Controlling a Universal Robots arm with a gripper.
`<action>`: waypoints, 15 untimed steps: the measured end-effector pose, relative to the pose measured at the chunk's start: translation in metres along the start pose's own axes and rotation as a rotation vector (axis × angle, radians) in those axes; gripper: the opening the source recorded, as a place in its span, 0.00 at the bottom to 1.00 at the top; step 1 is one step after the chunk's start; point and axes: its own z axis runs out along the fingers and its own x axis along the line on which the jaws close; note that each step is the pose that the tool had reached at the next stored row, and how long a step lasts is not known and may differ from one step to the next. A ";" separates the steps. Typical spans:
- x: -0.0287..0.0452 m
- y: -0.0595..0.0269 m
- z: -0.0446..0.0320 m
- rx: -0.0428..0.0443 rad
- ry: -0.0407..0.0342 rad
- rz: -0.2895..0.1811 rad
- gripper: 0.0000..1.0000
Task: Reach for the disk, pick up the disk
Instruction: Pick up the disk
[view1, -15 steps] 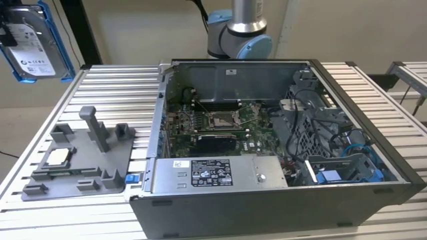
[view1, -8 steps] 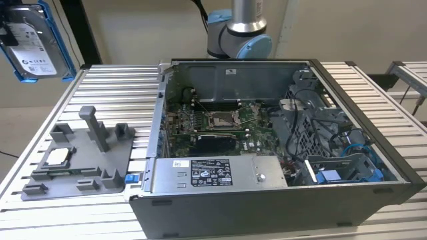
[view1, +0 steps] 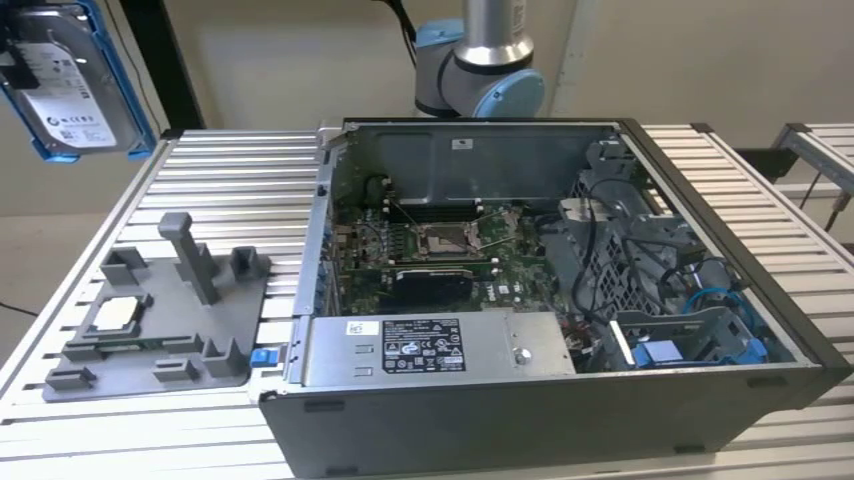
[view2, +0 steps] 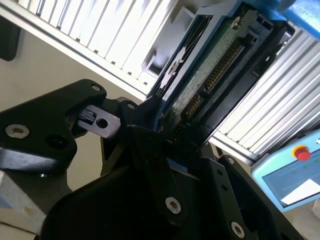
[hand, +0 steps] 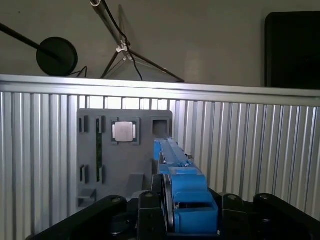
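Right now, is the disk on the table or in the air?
In the air. In the exterior view the disk hangs clear of the table; in the second wrist view the end effector grips it.

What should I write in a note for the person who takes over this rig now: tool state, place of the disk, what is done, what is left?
Tool: shut on the disk.
Disk: in the air, clear of the table, at the exterior view's upper left. In the first wrist view the grey fixture tray lies below it, and the processor chip sits on that tray.
Done: reach and pick-up; the disk is lifted.
Left: putting the disk down, as far as the pictures show.
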 end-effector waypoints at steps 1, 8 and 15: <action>-0.0001 0.0000 -0.0020 0.0000 -0.0001 0.000 0.00; -0.0008 -0.0002 -0.0168 -0.0001 -0.0001 0.000 0.00; -0.0010 -0.0002 -0.0215 -0.0002 -0.0001 0.000 0.00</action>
